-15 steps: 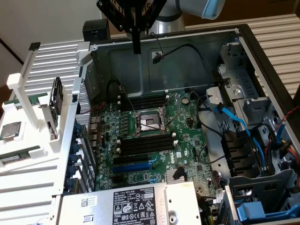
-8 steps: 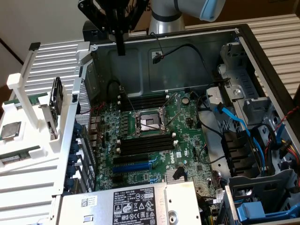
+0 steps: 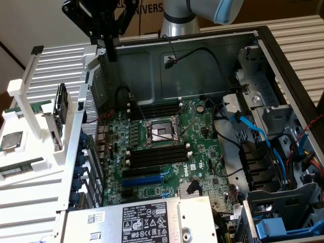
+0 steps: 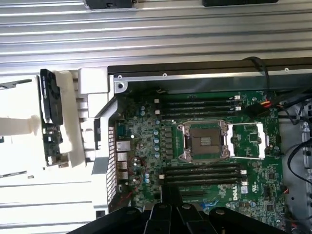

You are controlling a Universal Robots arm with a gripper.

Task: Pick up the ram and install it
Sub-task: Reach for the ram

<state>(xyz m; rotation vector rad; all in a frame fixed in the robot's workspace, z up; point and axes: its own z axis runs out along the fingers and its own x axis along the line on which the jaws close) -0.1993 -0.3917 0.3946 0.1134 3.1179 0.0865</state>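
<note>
- Gripper (image 3: 109, 54) hangs from the arm over the far corner of the open computer case (image 3: 202, 55), on the exterior view's left, just above the case wall beside the white rack (image 3: 45, 152).
- Its fingers look drawn narrow together, with nothing between them; in the wrist view the gripper (image 4: 170, 194) shows as one dark block over the near edge of the motherboard (image 4: 146, 146).
- On that rack, well apart from the gripper, the ram (image 3: 20, 169) lies flat, a green stick with a pale label strip, towards the near end on the exterior view's left.
- Just beyond the ram on the same rack sits a square silver-topped processor chip (image 3: 11, 140).
- Farther along the rack a black part (image 3: 61, 109) stands on edge against a white upright.
- Inside the case the green motherboard (image 3: 167, 147) lies flat, with the metal processor socket (image 3: 159, 132) at its middle and the socket's frame swung open.
- Long black memory slots run on both sides of the socket: one bank on the far side (image 3: 154, 110) and one on the near side (image 3: 157, 156).
- A grey power supply (image 3: 142, 223) with printed labels sits at the near edge, and blue cables (image 3: 263, 136) run along the exterior view's right.
</note>
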